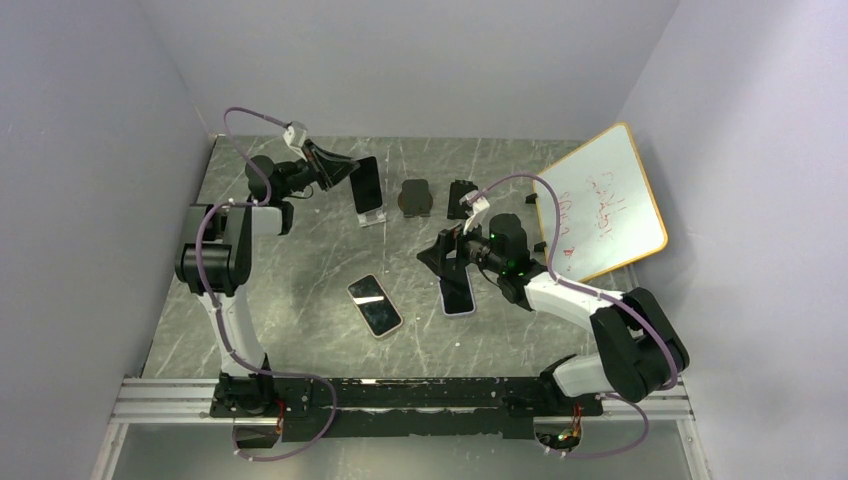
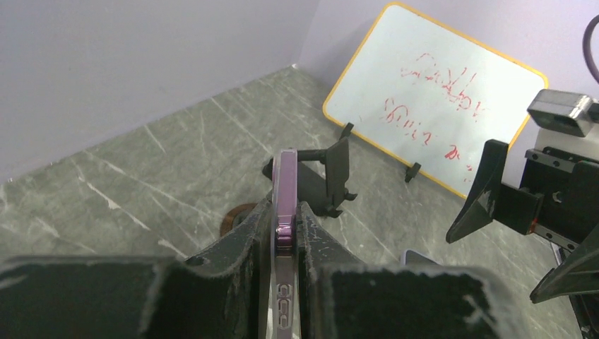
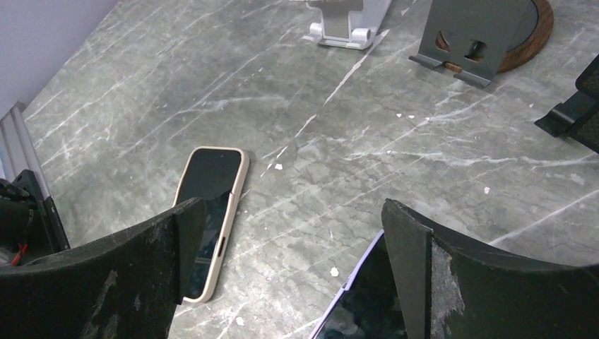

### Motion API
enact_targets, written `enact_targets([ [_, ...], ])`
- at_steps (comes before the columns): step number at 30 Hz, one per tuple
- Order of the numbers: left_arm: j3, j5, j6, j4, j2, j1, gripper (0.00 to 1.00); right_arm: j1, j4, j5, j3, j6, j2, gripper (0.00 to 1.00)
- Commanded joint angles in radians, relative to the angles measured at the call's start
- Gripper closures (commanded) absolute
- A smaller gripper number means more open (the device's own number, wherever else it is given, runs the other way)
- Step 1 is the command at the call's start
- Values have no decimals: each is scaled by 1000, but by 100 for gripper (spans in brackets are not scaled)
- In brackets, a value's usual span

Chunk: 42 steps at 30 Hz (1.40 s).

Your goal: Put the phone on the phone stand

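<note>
Grips purple-edged phone (image 2: 286, 180) in L gripper (image 2: 285, 215), fingers (image 2: 236, 247) pressed tight on both flat faces, phone edge-on btw them in L wrist view. From top cam: same phone at far left of table (image 1: 300, 300), screen up and tilted, lower end at silver stand (image 1: 373, 217); can't tell whether seated on its ledge. Just right of that, round dark stand (image 1: 415, 198) w/ wooden base, then black stand (image 1: 461, 197), all three in a row along far side. Holds nothing in R gripper (image 1: 447, 257): jaws spread wide, hovering over lilac-cased phone (image 1: 458, 296), which lies flat, screen up, mid-table. Near it on the left but apart, cream-cased phone (image 1: 375, 306), also flat and screen up. At far right, whiteboard (image 1: 602, 200) w/ yellow frame and red scribble, propped tilted on small black feet.
</note>
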Motion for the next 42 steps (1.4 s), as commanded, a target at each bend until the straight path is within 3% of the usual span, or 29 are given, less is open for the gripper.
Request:
enact_targets([
  [1, 33, 14, 14, 66, 23, 9, 95, -6, 28, -9, 0, -11, 11, 0],
  [12, 53, 14, 47, 35, 87, 9, 95, -6, 33, -25, 6, -13, 38, 0],
  [19, 53, 11, -11, 128, 127, 8, 95, -7, 40, -38, 14, -12, 67, 0],
  [26, 41, 3, 43, 105, 141, 6, 95, -7, 41, -42, 12, -12, 76, 0],
  [42, 115, 44, 267, -162, 161, 6, 95, -6, 50, -64, 13, -13, 94, 0],
])
